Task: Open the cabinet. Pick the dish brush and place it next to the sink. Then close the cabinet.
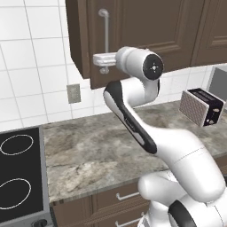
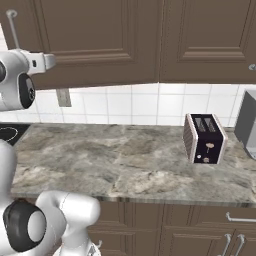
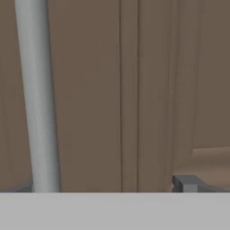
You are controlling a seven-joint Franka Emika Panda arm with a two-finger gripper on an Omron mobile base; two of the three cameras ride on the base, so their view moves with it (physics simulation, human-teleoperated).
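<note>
The dark brown wall cabinet (image 1: 142, 26) (image 2: 90, 30) hangs over the counter with its door slightly open. A long silver bar handle (image 1: 106, 35) (image 2: 13, 31) (image 3: 38, 99) runs down the door's left side. My gripper (image 1: 95, 59) (image 2: 53, 61) (image 3: 105, 186) is open and sits right at the lower part of that handle. In the hand view the bar stands just inside the left fingertip, with the door panel (image 3: 134, 90) close behind and nothing held. The dish brush and the sink are out of view.
A dark toaster (image 1: 201, 107) (image 2: 205, 138) stands on the marble counter (image 1: 97, 150) (image 2: 115, 160) to the right. A black cooktop (image 1: 20, 173) lies at the left, lower drawers (image 1: 126, 199) sit below, and a grey appliance (image 2: 247, 125) is at the far right.
</note>
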